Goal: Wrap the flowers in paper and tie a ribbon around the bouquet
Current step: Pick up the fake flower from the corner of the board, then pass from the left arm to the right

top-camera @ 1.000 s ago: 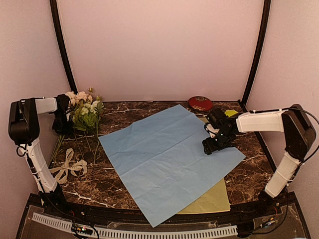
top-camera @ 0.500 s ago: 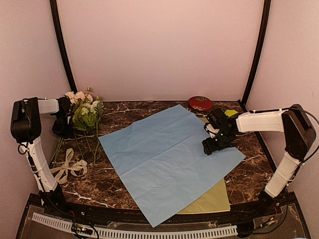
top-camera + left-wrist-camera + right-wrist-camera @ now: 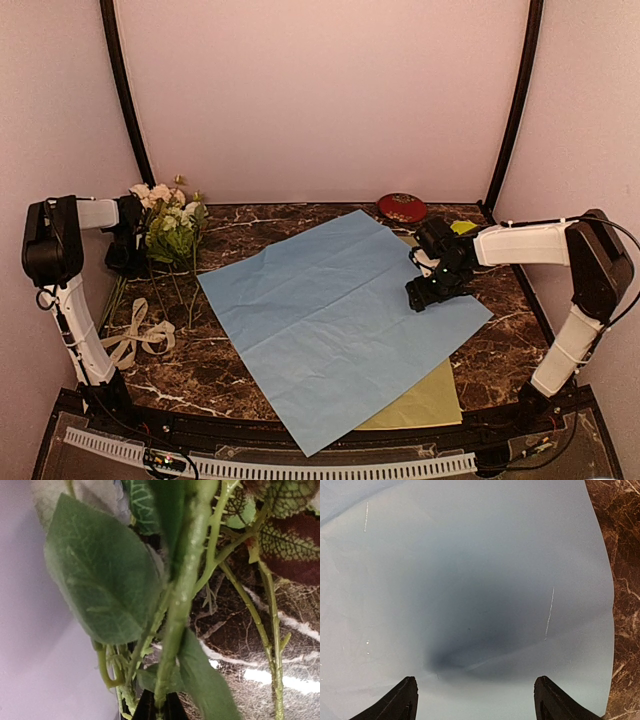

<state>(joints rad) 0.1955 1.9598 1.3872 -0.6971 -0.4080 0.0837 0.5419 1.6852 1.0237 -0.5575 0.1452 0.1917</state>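
**Top view, with both wrist views.** The step in hand was picking up the flowers (image 3: 170, 225), which lay at 10 o'clock on the counter (image 3: 200, 385), heads toward the back wall. My left fingers (image 3: 159, 707) were pressed together on one green stem (image 3: 182, 595), low among the leaves. My right fingers (image 3: 477, 700) stood wide apart, gripping nothing, over the 3 o'clock edge of the paper (image 3: 330, 320); whether they touched it I could not tell. The paper lay flat at the centre, light-blue face up.

By my judgement, the next move called for lifting the flowers and carrying them toward 3 o'clock onto the paper. Only one stem seemed gripped, so the others might be left on the counter. Wrapping and tying were not yet begun.

**Count.**
- One paper.
- One yellow-green sheet (image 3: 425, 400) beneath it, showing at 5 o'clock.
- One ribbon (image 3: 135, 340), in loose loops at 8 o'clock.
- One bunch of flowers, its stems too tangled to count.
- One red disc (image 3: 402, 207) at 1 o'clock.
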